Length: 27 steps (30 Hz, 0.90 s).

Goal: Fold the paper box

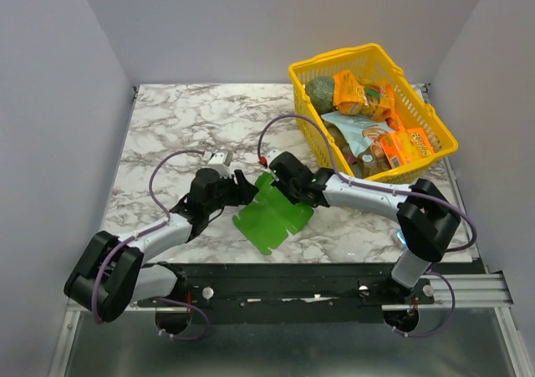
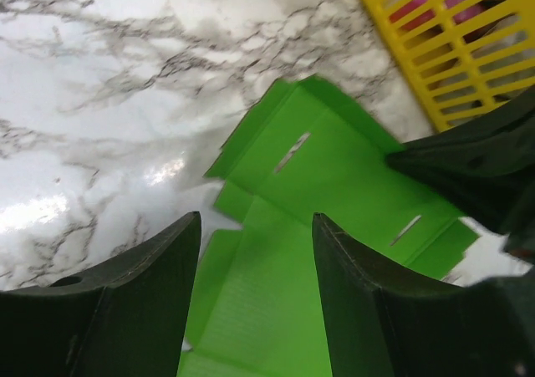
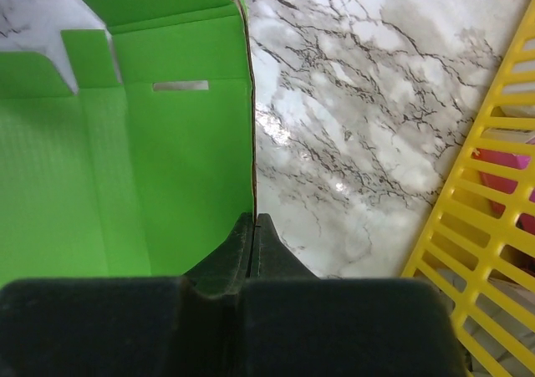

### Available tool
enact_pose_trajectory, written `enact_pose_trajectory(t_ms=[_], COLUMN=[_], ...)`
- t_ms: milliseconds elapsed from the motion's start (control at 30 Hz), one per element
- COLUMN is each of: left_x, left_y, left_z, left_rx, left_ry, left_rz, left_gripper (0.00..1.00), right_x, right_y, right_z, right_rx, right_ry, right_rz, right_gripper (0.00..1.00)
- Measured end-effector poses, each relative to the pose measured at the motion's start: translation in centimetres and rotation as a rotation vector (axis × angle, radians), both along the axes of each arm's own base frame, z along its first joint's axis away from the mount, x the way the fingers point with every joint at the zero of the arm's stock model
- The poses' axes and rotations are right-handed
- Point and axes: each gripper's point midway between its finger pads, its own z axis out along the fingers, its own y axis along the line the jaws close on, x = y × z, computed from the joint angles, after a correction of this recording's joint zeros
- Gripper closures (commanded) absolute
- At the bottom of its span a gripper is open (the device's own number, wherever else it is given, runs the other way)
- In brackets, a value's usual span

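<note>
The writing on the orange packs (image 1: 403, 147) in the yellow basket (image 1: 418, 165) is too small for me to read. The paper box (image 1: 272, 214) lies unfolded on the marble table (image 1: 184, 126) between both arms. The right wrist view shows the right gripper (image 3: 253, 225) pinching its edge. The left wrist view shows the left gripper (image 2: 255, 222) spread over the card.

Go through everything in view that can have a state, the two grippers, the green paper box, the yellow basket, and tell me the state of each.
paper box: unfolded, a flat creased sheet, one edge pinched.
right gripper: shut on the paper box's edge.
left gripper: open, jaws apart over the paper box.
yellow basket: upright, filled with packs.
</note>
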Motion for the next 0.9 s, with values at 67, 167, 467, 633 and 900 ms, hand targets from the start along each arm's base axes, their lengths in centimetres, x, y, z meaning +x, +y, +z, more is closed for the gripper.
enact_pose_trajectory(t_ms=[67,167,467,633,900], left_x=[0.4,1.2,3.6,4.4,5.8], left_y=[-0.7,-1.6,-4.1,-4.6,-5.3], left_z=[1.2,3.1,3.2,3.2,4.2], left_rx=[-0.045,-0.106,-0.206,-0.225,-0.275], left_ry=[-0.014,-0.029,0.078,0.114,0.13], left_rz=[0.007,0.034,0.092,0.133,0.172], left_gripper=[0.3,0.3,0.28,0.27,0.35], right_x=[0.0,0.0,0.2,0.0,-0.2], right_y=[0.1,0.0,-0.4,-0.4,-0.4], right_z=[-0.4,-0.5,-0.6,-0.1,1.5], right_rx=[-0.017,-0.028,-0.045,-0.035,0.009], right_ry=[-0.009,-0.028,-0.094,-0.13,-0.19], right_rz=[-0.006,-0.024,-0.06,-0.065,-0.088], right_gripper=[0.99,0.99,0.99,0.99,0.99])
